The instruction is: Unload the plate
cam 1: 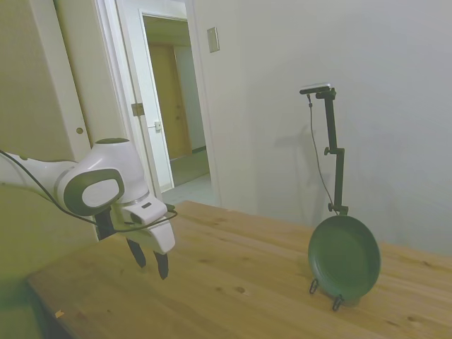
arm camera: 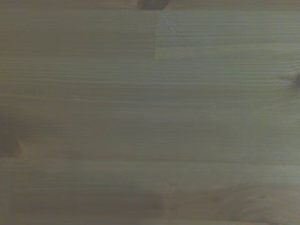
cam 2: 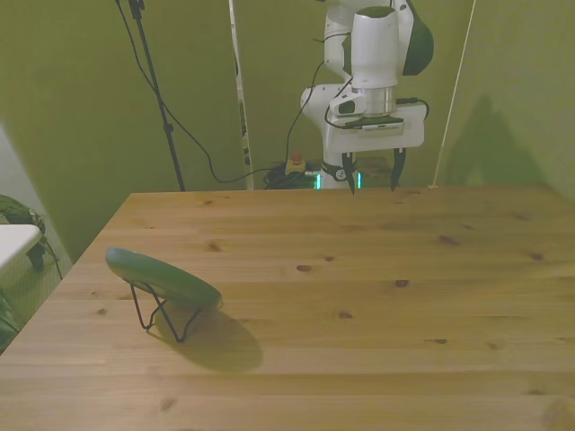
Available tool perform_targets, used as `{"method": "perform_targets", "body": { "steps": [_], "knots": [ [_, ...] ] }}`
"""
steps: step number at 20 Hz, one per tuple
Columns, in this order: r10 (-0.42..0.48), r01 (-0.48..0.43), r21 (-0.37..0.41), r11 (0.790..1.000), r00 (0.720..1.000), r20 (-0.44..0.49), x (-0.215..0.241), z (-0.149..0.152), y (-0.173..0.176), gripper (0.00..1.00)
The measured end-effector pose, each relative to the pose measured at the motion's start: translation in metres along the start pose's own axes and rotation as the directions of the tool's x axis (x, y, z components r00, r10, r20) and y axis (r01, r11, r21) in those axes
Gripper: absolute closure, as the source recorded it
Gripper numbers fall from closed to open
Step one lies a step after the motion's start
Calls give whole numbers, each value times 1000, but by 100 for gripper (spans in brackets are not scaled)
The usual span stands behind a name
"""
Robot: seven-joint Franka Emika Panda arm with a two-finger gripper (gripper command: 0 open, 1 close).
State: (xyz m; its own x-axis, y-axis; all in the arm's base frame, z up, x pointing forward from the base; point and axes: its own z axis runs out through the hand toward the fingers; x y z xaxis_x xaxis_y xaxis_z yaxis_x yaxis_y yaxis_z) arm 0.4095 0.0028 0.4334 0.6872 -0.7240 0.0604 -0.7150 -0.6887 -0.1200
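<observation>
Front view — green plate [cam 2: 166, 276] propped on its wire stand [cam 2: 162, 314].
Gripper [cam 2: 370, 175], fingers apart and empty, hangs over the table's [cam 2: 359, 341] far edge, well apart — unloading not begun.

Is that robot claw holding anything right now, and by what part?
Nothing. The gripper hangs open and empty above the table; the plate leans untouched on its wire stand.

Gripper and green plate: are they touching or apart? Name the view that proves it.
Apart. The front view shows the gripper open above the table's far edge, with bare wood between it and the green plate on its wire stand.
</observation>
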Motion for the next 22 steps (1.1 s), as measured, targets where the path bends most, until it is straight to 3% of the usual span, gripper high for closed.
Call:
{"method": "perform_targets", "body": {
  "steps": [2,6,12,19,22],
  "knots": [
    [0,0,-1,1000,1000,-5,2,0,1,0],
    [73,-67,47,997,987,-142,48,-26,18,0],
    [241,-207,138,969,922,-304,143,-78,58,0],
    [372,-318,203,926,857,-357,219,-111,102,0],
    [394,-338,211,917,850,-350,238,-116,110,0]
  ]
}}
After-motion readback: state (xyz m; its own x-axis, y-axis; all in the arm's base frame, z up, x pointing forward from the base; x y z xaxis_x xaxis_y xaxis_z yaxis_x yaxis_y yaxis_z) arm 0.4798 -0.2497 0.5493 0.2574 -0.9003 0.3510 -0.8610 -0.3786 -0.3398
